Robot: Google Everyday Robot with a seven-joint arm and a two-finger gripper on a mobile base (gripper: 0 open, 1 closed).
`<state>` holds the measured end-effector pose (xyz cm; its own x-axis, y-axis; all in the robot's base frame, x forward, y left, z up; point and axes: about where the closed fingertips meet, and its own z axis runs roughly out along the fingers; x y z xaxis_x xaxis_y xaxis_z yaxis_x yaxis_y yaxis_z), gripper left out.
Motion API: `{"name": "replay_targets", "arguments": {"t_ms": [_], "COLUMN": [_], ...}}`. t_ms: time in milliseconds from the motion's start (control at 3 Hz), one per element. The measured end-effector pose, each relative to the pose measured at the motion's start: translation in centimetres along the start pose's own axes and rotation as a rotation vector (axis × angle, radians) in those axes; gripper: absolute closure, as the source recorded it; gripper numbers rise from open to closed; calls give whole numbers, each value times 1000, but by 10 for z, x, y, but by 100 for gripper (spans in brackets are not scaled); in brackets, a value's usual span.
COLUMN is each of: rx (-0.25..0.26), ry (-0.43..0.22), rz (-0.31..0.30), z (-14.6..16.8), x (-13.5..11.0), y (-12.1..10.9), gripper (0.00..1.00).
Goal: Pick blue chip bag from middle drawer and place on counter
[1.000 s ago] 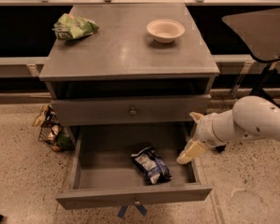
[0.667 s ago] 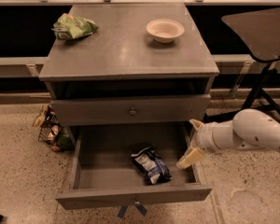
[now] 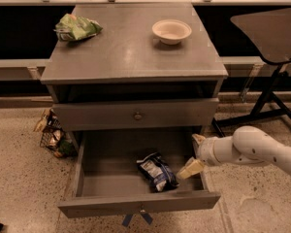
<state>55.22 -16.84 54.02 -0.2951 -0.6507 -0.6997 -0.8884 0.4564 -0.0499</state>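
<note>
Lowered a little, the arm reaches into the middle drawer (image 3: pixel 80 174). The blue chip bag (image 3: pixel 157 171) lies on the drawer floor, and the gripper (image 3: pixel 194 154) sits just right of it, jaws spread. It should straddle the bag's crumpled middle before closing.

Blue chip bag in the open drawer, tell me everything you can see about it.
The blue chip bag is a small, crinkled, dark blue foil-looking packet with a white-grey printed panel. It lies flat and slanted on the floor of the open drawer, right of centre, near the front. The gripper, open, hangs just to its right; contact cannot be told.
</note>
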Motion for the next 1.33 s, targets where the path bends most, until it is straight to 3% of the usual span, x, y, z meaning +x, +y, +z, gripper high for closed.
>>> {"name": "replay_targets", "arguments": {"t_ms": [333, 667, 1000, 1333], "rx": [9, 49, 58, 21], "ry": [21, 54, 73, 87], "rz": [87, 187, 230, 234], "z": [31, 65, 97, 123], "x": [10, 19, 24, 20], "y": [-2, -1, 4, 17], "gripper": [0, 0, 0, 0]}}
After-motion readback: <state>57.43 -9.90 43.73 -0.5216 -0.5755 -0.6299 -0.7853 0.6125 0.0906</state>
